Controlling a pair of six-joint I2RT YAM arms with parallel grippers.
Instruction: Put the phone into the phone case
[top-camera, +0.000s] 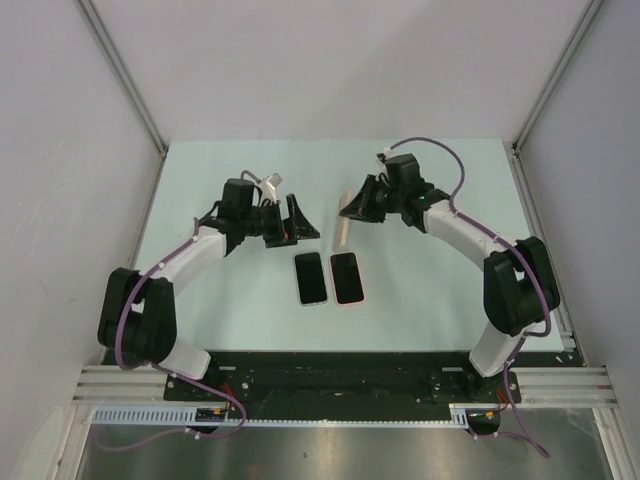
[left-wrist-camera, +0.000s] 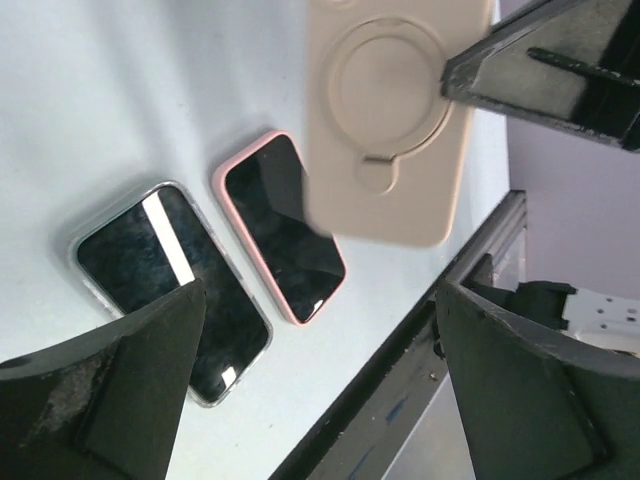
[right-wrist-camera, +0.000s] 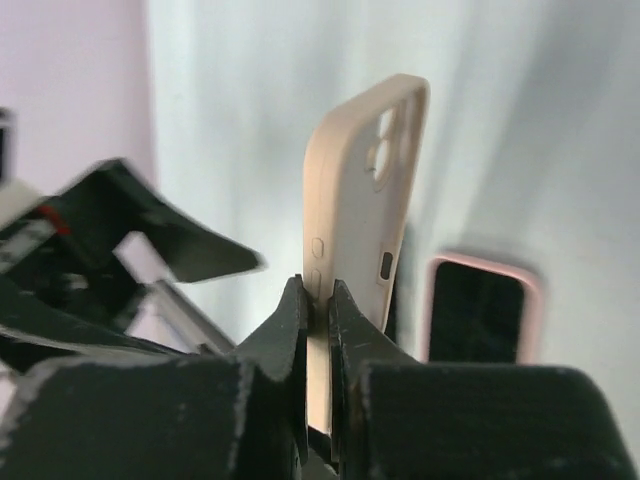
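Observation:
My right gripper (top-camera: 352, 207) is shut on a beige phone case (top-camera: 343, 220) and holds it on edge above the table; its fingers (right-wrist-camera: 300, 320) pinch the case's side wall (right-wrist-camera: 365, 180). In the left wrist view the case's back with a ring (left-wrist-camera: 385, 110) hangs above the phones. Two phones lie face up side by side: a dark one with a clear rim (top-camera: 311, 277) (left-wrist-camera: 170, 275) and one with a pink rim (top-camera: 346, 277) (left-wrist-camera: 283, 225) (right-wrist-camera: 480, 312). My left gripper (top-camera: 298, 222) (left-wrist-camera: 320, 400) is open and empty, just left of the case.
The table's near edge with a black rail (left-wrist-camera: 400, 370) runs close below the phones. Grey walls (top-camera: 60, 150) enclose the table on the left, right and back.

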